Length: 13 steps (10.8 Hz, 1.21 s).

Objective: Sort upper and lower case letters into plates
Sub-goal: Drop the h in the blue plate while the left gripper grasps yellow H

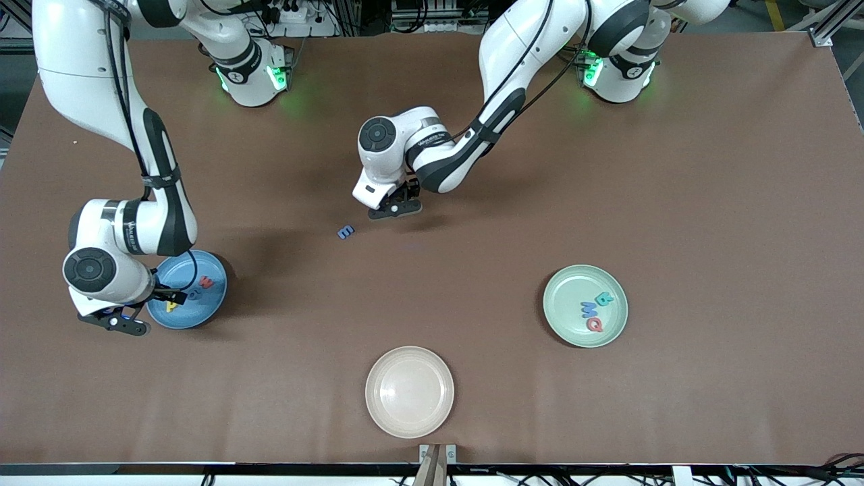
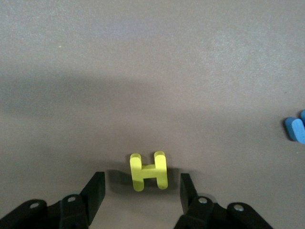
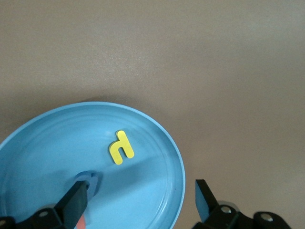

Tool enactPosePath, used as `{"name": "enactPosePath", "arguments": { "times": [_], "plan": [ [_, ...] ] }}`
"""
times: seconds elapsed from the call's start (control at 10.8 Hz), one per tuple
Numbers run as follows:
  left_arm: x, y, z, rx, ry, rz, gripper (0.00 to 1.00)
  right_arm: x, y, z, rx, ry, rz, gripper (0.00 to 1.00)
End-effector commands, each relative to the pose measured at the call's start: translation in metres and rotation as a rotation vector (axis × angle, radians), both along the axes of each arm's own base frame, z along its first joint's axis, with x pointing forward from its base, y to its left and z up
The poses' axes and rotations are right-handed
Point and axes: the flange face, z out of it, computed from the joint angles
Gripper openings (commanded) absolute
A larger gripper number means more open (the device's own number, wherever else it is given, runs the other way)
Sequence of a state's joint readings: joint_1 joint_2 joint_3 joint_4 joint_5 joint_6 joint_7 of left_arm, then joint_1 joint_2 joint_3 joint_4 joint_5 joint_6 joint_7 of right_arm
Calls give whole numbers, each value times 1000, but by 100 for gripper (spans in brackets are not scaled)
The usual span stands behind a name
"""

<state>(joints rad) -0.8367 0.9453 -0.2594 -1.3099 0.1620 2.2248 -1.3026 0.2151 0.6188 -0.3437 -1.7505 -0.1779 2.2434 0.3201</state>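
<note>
Sorting looks mostly done: the pale green plate [image 1: 585,306], near the left arm's end of the table, holds 3 letters [image 1: 594,310], and the blue plate [image 1: 187,289], near the right arm's end, holds what appear to be 3 more, partly hidden by the right arm. By that count 2 letters are left on the bare table [image 1: 675,202] around its middle: a yellow H [image 2: 149,171] and a blue letter [image 1: 345,231] just beside it. The cream plate [image 1: 410,391] at the table's camera-side edge is bare. The left gripper [image 2: 142,191] is low over the yellow H, its fingers partly spread with the H between them, not yet touching. The right gripper [image 3: 140,198] waits over the blue plate's rim, fingers wide and holding nothing.
</note>
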Motion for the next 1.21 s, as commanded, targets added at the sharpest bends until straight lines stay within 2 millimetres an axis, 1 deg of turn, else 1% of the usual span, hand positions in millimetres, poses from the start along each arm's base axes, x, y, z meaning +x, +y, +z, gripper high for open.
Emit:
{"name": "enactPosePath", "arguments": {
  "times": [0.0, 0.19, 0.74, 0.84, 0.93, 1.02, 1.11],
  "plan": [
    [4, -3, 1, -3, 1, 28, 65, -2, 8, 2, 9, 8, 4, 100],
    [4, -3, 1, -3, 1, 25, 61, -2, 9, 2, 10, 8, 5, 100],
    [4, -3, -3, -4, 0, 26, 57, -2, 16, 0, 15, 13, 11, 100],
    [7, -1, -3, -3, -3, 28, 57, -2, 16, 0, 14, 12, 11, 100],
    [9, 0, -3, -2, -7, 30, 54, -3, 16, 0, 14, 17, 9, 100],
    [8, 0, -3, -2, -7, 29, 47, -3, 16, 0, 14, 17, 9, 100],
    [8, -1, -2, -3, -8, 27, 36, -3, 15, 0, 14, 17, 9, 100]
  ]
}}
